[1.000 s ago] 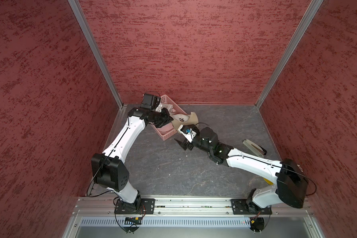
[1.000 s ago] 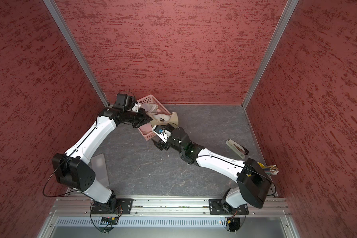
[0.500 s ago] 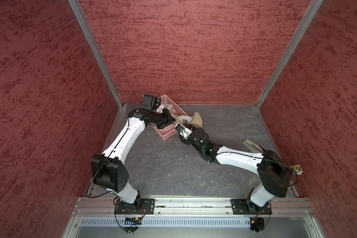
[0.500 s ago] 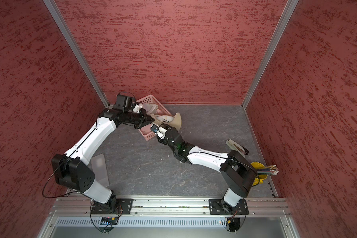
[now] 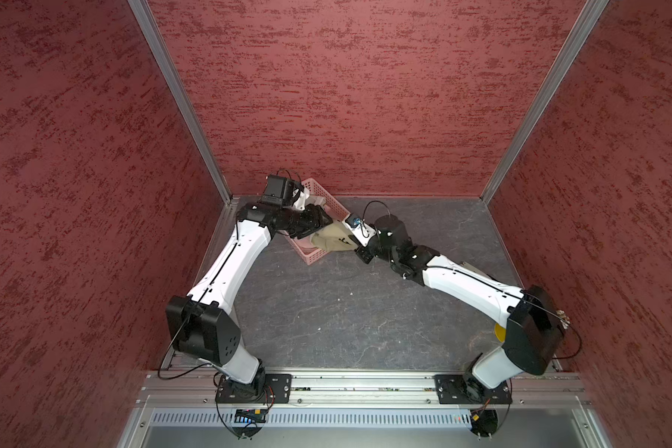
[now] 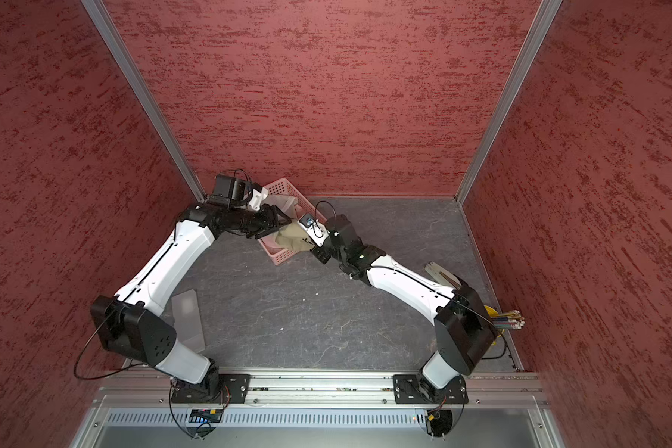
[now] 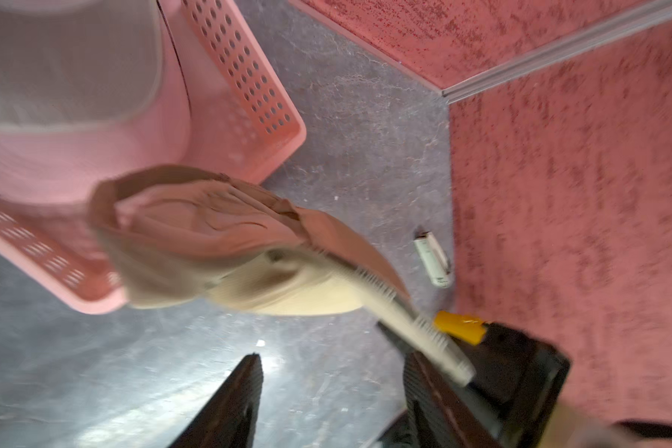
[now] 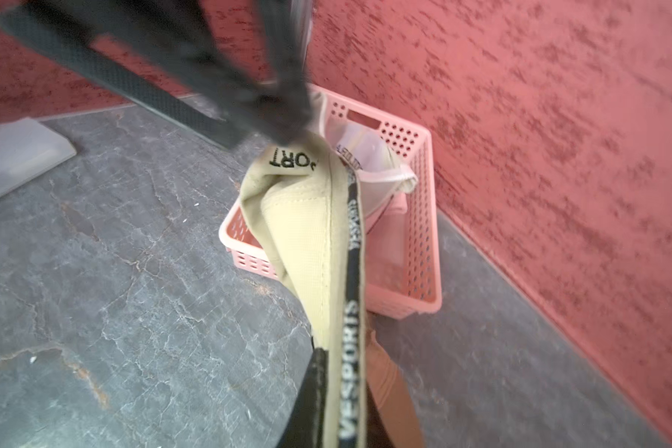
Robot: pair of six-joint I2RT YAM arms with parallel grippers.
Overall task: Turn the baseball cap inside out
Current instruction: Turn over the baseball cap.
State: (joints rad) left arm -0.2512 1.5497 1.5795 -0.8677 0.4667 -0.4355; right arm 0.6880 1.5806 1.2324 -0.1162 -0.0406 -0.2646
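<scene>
The baseball cap [image 5: 332,241] hangs in the air over the near corner of the pink basket [image 5: 316,257], at the back left of the grey desk [image 5: 326,329]. It is beige fabric, slack and creased, with the crown folded in on itself and the stiff brim [image 7: 326,298] sticking out to one side. Black letters ending in "ORT" [image 8: 292,158] sit on the crown, and a black band [image 8: 353,271] with pale lettering runs along the edge. The right end effector [image 8: 338,372] is clamped on the cap's edge at that band. The left end effector [image 7: 332,391] sits just beside the crown with its fingers [image 7: 233,403] spread apart and nothing between them. A white cap [image 8: 373,163] lies inside the basket.
</scene>
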